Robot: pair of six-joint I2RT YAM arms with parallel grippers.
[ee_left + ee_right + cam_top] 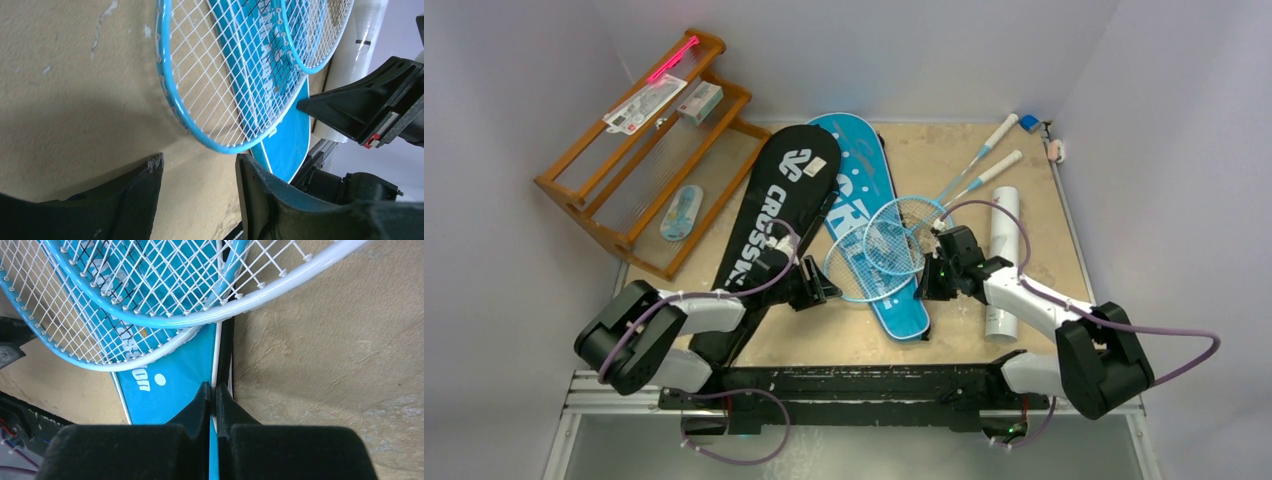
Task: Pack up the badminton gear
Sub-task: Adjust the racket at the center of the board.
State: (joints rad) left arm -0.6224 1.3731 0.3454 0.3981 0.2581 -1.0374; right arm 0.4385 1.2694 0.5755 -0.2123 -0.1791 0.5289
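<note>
Two light-blue rackets lie crossed, their heads resting on the blue cover. The black CROSSWAY cover lies to its left, and the white tube to its right. My right gripper is shut on the right edge of the blue cover, just below the racket heads. My left gripper stands open over bare table. One racket's blue rim sits just beyond its fingertips, with nothing between them.
A wooden rack with small packaged items stands at the back left. Small objects sit in the far right corner by the wall. The arms' black base rail runs along the near edge.
</note>
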